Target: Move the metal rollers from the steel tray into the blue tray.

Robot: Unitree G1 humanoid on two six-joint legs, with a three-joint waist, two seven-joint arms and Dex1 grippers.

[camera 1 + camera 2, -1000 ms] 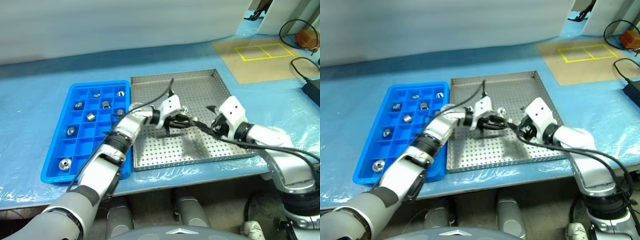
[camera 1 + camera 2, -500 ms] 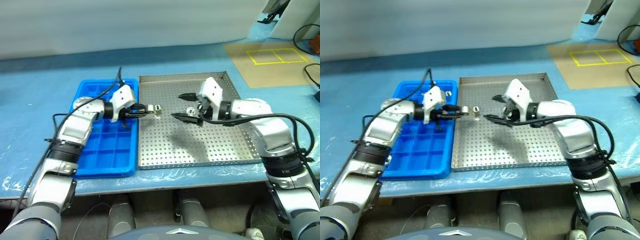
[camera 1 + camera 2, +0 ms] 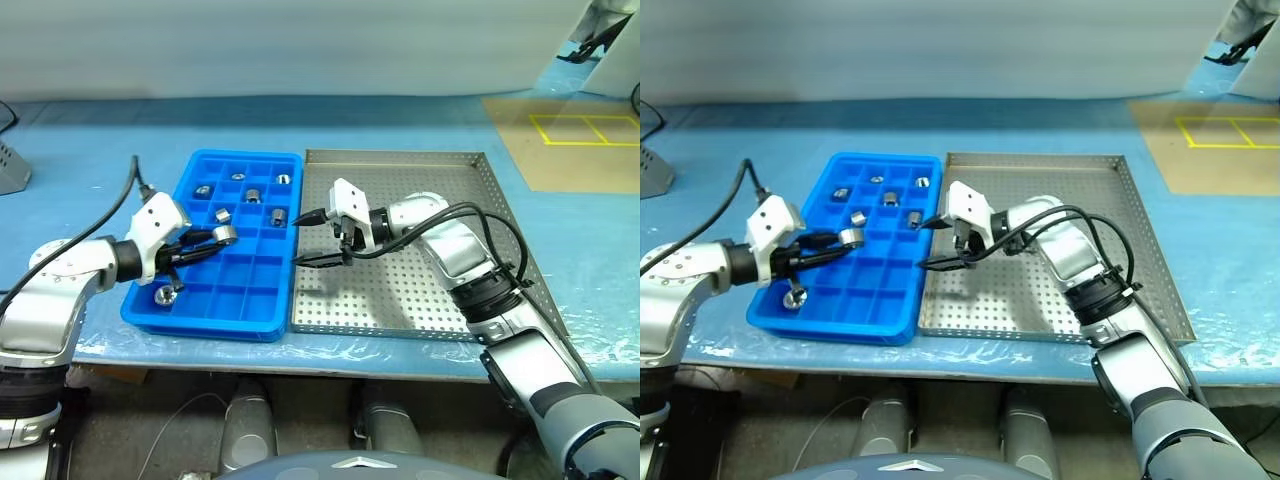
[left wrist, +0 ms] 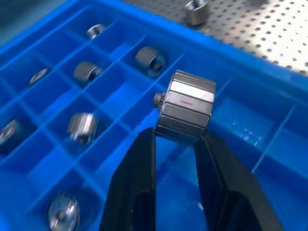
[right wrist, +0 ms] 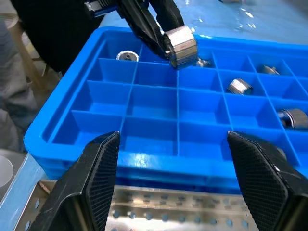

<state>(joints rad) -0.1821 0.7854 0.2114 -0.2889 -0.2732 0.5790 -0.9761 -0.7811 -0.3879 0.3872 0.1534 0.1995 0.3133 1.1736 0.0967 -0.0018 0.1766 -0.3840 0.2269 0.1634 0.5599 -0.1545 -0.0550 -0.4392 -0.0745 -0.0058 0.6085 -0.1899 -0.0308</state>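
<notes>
At left of frame, the left hand [image 3: 205, 243] pinched a roller [image 3: 226, 236] above the blue tray [image 3: 160, 311]; the right hand [image 3: 318, 240] hung spread at the steel tray [image 3: 500, 215]. Small, hard and likely slippery, rollers seem best gripped across their flanks.

Several metal rollers [image 3: 254, 195]; one blue tray [image 3: 240, 300]; one steel tray [image 3: 500, 200]; two grippers.
</notes>
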